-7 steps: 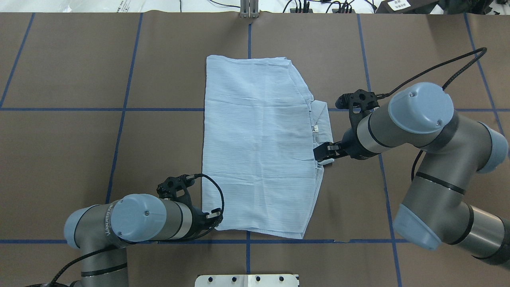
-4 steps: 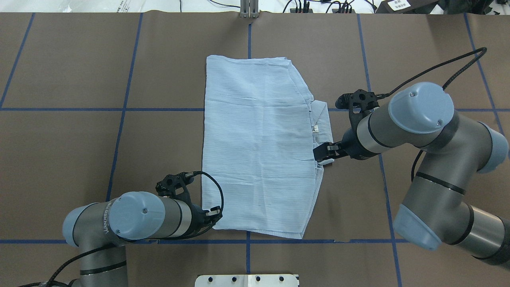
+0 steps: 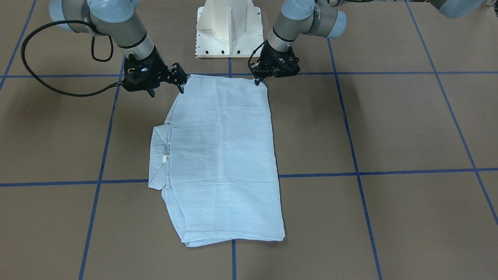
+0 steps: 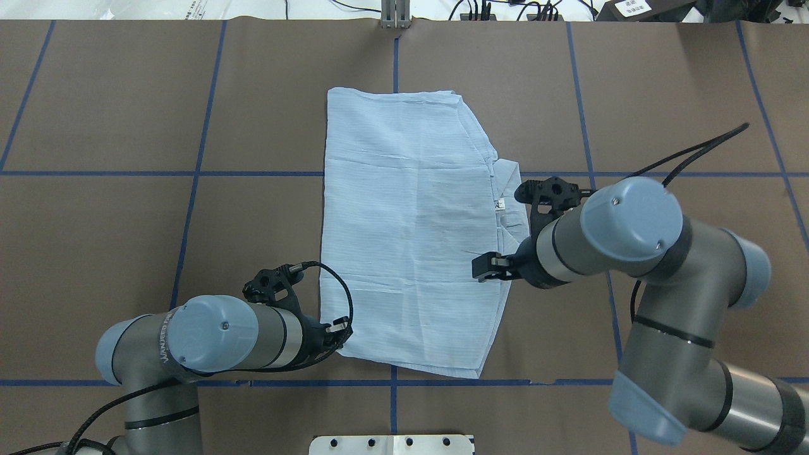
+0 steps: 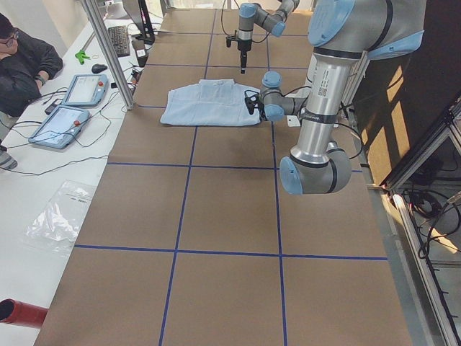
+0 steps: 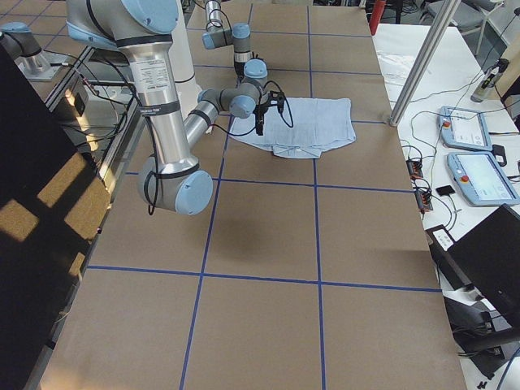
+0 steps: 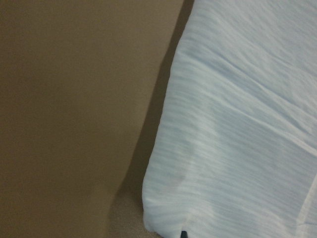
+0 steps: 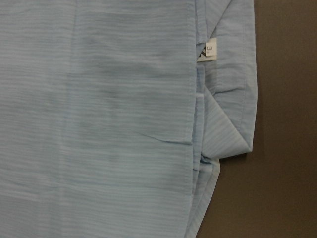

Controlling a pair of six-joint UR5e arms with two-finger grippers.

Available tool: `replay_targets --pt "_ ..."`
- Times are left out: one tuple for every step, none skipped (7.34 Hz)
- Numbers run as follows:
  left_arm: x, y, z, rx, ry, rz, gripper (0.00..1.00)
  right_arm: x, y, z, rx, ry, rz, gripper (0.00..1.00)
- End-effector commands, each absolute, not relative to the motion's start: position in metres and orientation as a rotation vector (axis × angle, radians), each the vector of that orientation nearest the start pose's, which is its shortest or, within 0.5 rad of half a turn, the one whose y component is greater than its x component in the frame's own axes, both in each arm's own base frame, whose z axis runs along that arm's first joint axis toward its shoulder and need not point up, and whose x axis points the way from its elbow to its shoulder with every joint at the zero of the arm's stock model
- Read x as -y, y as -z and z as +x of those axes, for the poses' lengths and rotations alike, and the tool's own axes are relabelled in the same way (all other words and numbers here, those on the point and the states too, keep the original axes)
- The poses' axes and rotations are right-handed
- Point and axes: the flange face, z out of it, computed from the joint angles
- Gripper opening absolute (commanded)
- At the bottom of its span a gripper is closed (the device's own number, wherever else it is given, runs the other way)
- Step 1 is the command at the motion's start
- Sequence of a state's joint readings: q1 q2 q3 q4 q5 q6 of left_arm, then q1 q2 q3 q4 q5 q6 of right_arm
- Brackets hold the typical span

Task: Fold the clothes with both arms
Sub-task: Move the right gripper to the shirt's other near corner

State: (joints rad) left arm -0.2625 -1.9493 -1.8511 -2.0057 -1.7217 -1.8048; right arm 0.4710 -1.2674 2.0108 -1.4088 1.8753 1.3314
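Observation:
The light blue striped shirt lies folded into a flat rectangle mid-table, with its collar and neck tag sticking out on its right side. My left gripper is shut on the shirt's near-left corner, which is lifted slightly in the left wrist view. In the front view this gripper pinches that corner. My right gripper is open and hovers above the shirt's near-right edge. The right wrist view shows the collar and tag below it, with no fingers in frame.
The brown table carries blue tape grid lines. The white pedestal base stands at the robot's edge. A metal post rises at the far edge. An operator and tablets are beside the table.
My right gripper has moved left and toward the robot, from beside the collar to over the shirt's near-right edge. My left gripper has closed on the near-left corner.

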Motion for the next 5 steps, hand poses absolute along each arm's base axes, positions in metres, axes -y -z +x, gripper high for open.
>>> replay_targets --pt "0.274 -0.272 0.548 -1.103 0.367 -0.12 0.0 0.288 -0.281 -0.484 0.925 -0.243 -0.062 1.0" --pt "0.275 -0.272 0.547 -1.104 0.369 -0.12 0.0 0.262 -0.286 -0.5 0.888 -0.305 -0.13 1.0" --pt "0.275 -0.272 0.547 -1.102 0.369 -0.12 0.0 0.249 -0.278 -0.514 0.852 -0.366 -0.151 1.0" --pt "0.275 -0.272 0.547 -1.104 0.369 -0.12 0.0 0.246 -0.267 -0.522 0.807 -0.454 -0.194 1.0" --pt "0.275 -0.273 0.548 -1.102 0.369 -0.12 0.0 0.244 -0.258 -0.527 0.791 -0.489 -0.211 1.0"
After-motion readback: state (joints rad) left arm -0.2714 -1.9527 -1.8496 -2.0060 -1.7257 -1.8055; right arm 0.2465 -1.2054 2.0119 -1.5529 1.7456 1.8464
